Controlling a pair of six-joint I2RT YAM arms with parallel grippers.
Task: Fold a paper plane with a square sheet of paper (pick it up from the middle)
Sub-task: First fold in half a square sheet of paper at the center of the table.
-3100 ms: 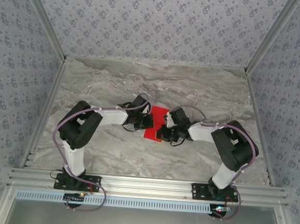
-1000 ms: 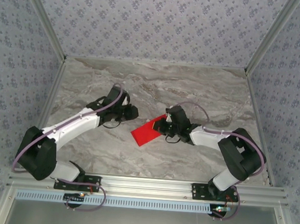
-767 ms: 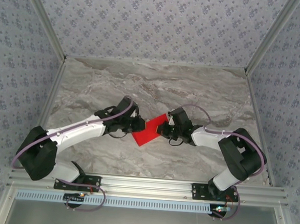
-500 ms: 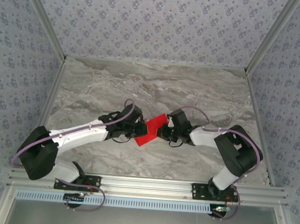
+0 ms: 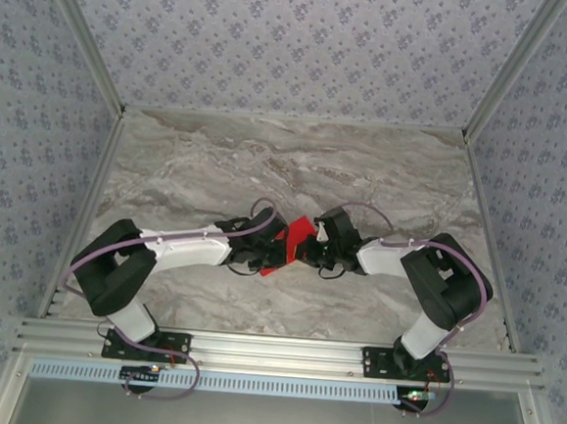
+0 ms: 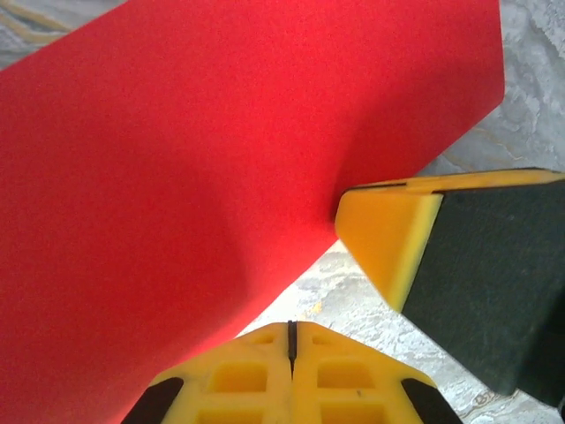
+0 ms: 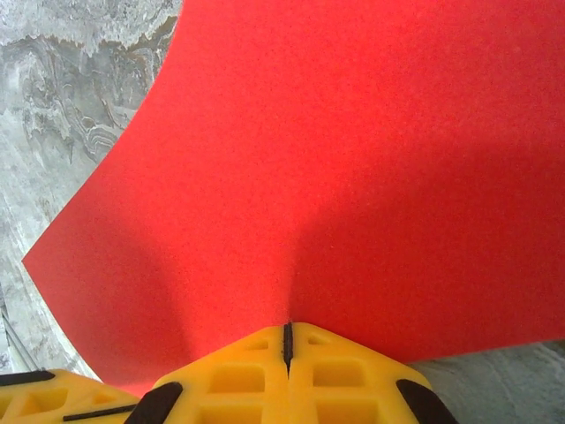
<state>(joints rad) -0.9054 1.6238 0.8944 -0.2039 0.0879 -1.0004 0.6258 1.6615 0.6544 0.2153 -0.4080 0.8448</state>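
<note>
Red square sheet of paper (image 5: 291, 240) sits lifted mid-frame over the marble table (image 5: 219, 158), left gripper (image 5: 272, 251) and right gripper (image 5: 308, 243) meeting at it from either side. Left wrist: sheet (image 6: 194, 159) fills the upper left, own yellow jaws pressed together at bottom centre just off its lower edge; the other gripper's finger (image 6: 388, 238) clamps the edge at right. Right wrist: sheet (image 7: 353, 159) spans the top, own jaws closed on its bottom edge, paper buckled above them.
</note>
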